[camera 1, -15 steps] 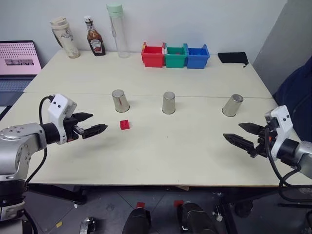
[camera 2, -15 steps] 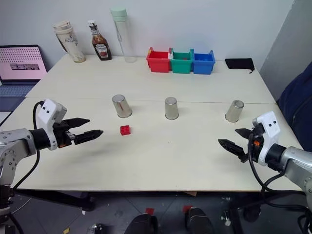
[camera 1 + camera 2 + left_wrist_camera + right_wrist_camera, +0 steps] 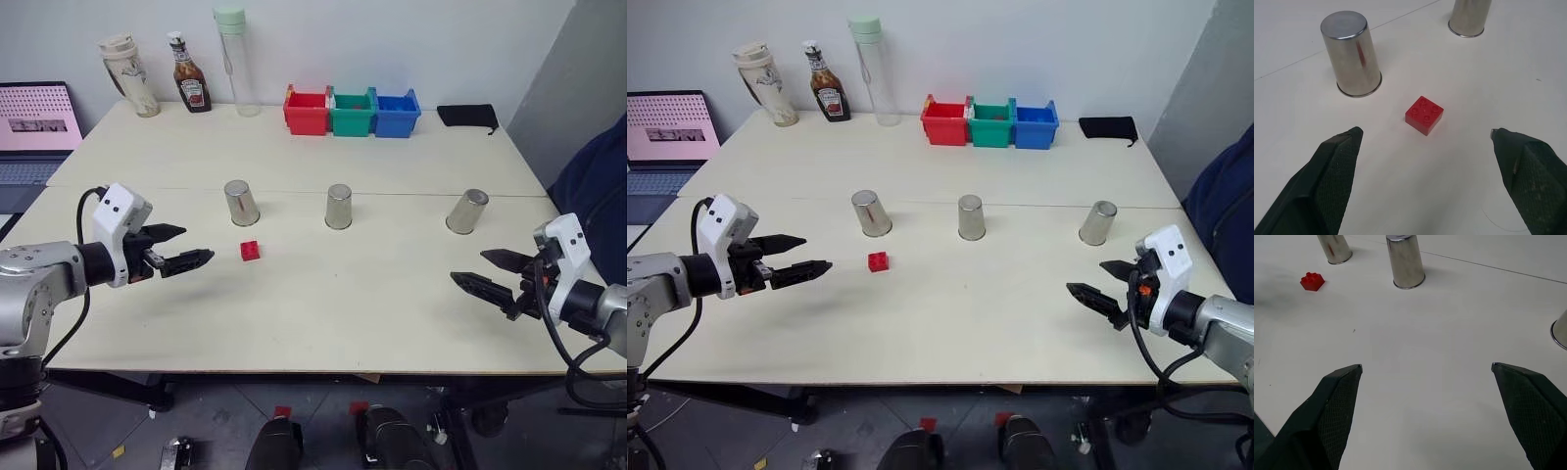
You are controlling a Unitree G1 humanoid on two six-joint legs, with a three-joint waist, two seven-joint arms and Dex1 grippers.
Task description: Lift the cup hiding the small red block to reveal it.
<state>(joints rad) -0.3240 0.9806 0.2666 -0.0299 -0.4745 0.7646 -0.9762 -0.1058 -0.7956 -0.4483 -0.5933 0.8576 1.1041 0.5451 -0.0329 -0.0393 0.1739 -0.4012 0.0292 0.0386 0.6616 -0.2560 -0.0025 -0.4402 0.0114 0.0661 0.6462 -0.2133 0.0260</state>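
Note:
Three look-alike silver cups stand mouth-down in a row on the table: a left cup (image 3: 241, 202), a middle cup (image 3: 339, 207) and a right cup (image 3: 467, 211). The small red block (image 3: 251, 251) lies uncovered on the tabletop just in front of the left cup, touching no cup. To the left of the block, my left gripper (image 3: 196, 245) hovers open and points at it; in the left wrist view the block (image 3: 1424, 114) sits between the spread fingers. My right gripper (image 3: 468, 266) is open and empty near the front right, in front of the right cup.
Red (image 3: 307, 113), green (image 3: 353, 113) and blue (image 3: 396, 114) bins line the far edge, with a black pouch (image 3: 467, 116) to their right. A tall clear bottle (image 3: 236, 61), a ketchup bottle (image 3: 189, 77) and a beige tumbler (image 3: 128, 75) stand at the back left. A laptop (image 3: 35, 122) sits far left.

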